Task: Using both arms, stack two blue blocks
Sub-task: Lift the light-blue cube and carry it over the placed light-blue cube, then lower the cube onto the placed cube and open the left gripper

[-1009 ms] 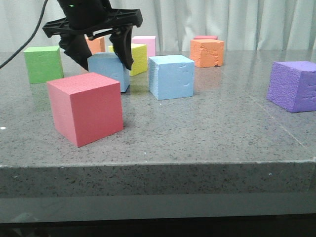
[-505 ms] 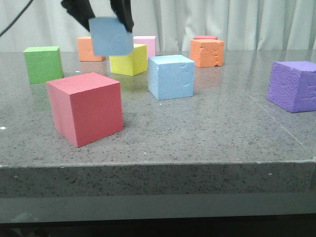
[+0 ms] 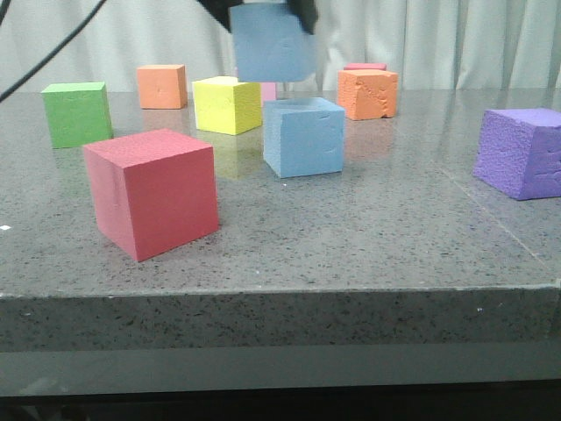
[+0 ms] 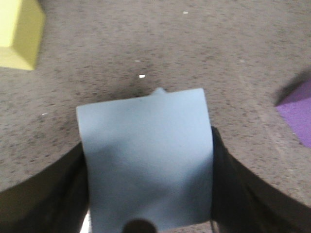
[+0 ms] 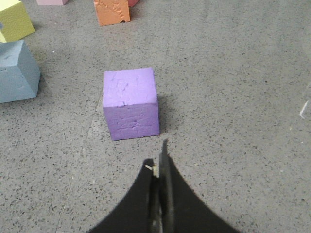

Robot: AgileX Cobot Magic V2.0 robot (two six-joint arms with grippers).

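**Blue block held aloft over its twin**

Nearest the table's front edge sits a red cube [image 3: 153,191], left of centre on the grey speckled table [image 3: 368,246]. At the right, the purple cube [image 3: 519,151] rests alone; the right gripper [image 5: 159,167] hangs over the bare table just near of it, its dark fingers pressed together on nothing. Mid-table stands one blue block [image 3: 303,137], its face marked by a curved scuff. Above and slightly left of it, clear of the surface, the second blue block [image 3: 271,41] is clamped between the fingers of the left gripper [image 4: 146,194]. Farther back lie a green cube [image 3: 77,113], a yellow cube [image 3: 227,104], two orange cubes [image 3: 161,86] [image 3: 367,93] and a pink cube partly hidden.
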